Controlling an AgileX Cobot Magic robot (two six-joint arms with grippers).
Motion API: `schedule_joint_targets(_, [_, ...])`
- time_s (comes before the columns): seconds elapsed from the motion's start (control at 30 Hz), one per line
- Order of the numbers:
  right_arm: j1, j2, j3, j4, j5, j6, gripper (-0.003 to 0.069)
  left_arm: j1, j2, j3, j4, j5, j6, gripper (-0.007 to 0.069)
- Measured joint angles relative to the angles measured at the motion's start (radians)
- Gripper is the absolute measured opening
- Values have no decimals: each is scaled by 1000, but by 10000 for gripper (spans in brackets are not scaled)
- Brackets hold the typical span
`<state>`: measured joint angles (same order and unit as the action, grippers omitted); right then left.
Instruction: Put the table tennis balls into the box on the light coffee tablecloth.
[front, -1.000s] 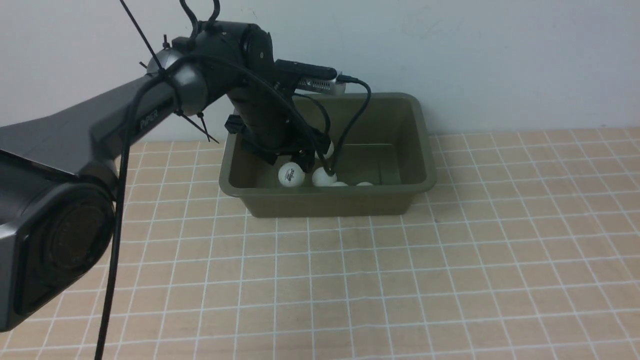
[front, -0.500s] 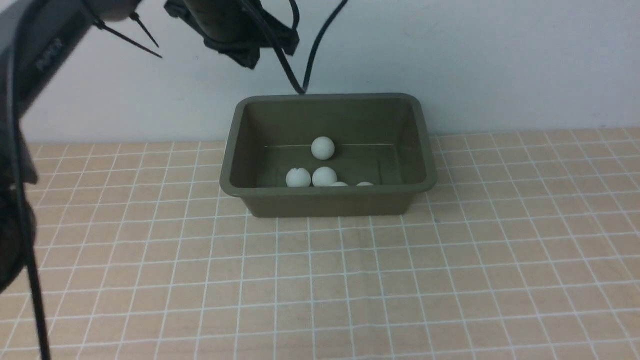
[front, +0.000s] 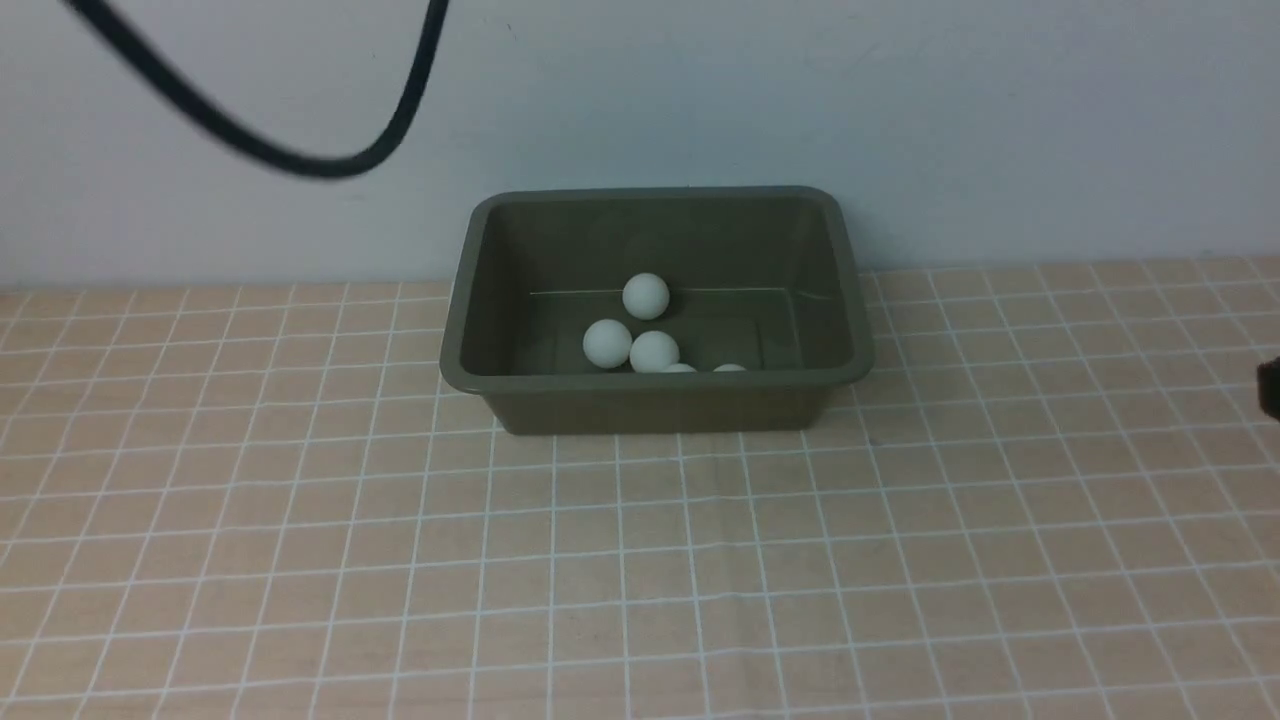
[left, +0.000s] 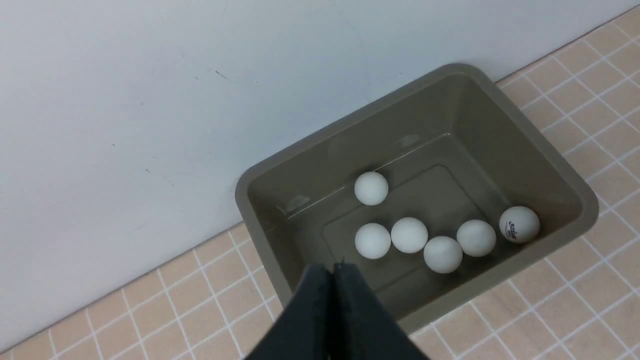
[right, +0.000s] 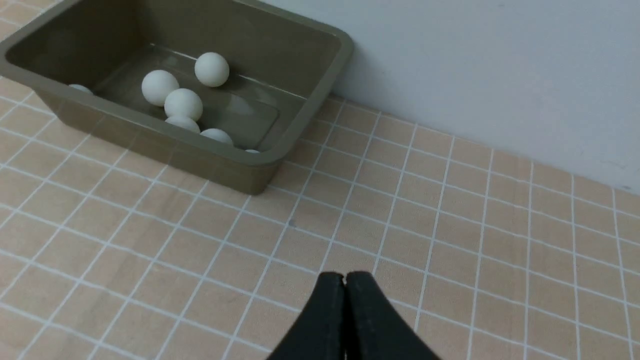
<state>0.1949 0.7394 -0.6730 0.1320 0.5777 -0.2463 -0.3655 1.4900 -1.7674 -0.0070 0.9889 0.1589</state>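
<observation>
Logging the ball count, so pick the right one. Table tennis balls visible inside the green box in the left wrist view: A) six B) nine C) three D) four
A: the left wrist view shows six table tennis balls on the floor of the box, one bearing a dark logo.

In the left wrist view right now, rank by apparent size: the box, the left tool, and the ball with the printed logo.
1. The box, largest.
2. The left tool, shut; it sits nearest the camera, so its look is inflated.
3. The ball with the printed logo, smallest.
</observation>
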Motion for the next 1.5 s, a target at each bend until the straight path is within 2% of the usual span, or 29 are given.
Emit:
schedule_joint_targets(0.1, [0, 0, 38, 0, -83, 33, -19, 0, -127, 276, -23, -161, 5, -69])
schedule_joint_targets(0.33, [0, 0, 48, 0, -132, 44, -19, 0, -357, 821, -41, -512, 17, -69])
schedule_joint_targets(0.5, [0, 0, 48, 0, -136, 44, -19, 0, -496, 1106, -68, -739, 1, -69])
schedule_joint_targets(0.87, [0, -1, 94, -47, -150, 43, -19, 0, -568, 1247, -119, -821, -5, -69])
schedule_joint_targets(1.07, [0, 0, 129, -94, -141, 43, -19, 0, -568, 1249, -120, -838, -5, -69])
schedule_joint_targets(1.5, [0, 0, 129, -100, -59, 43, -19, 0, -568, 1249, -120, -837, -5, -69])
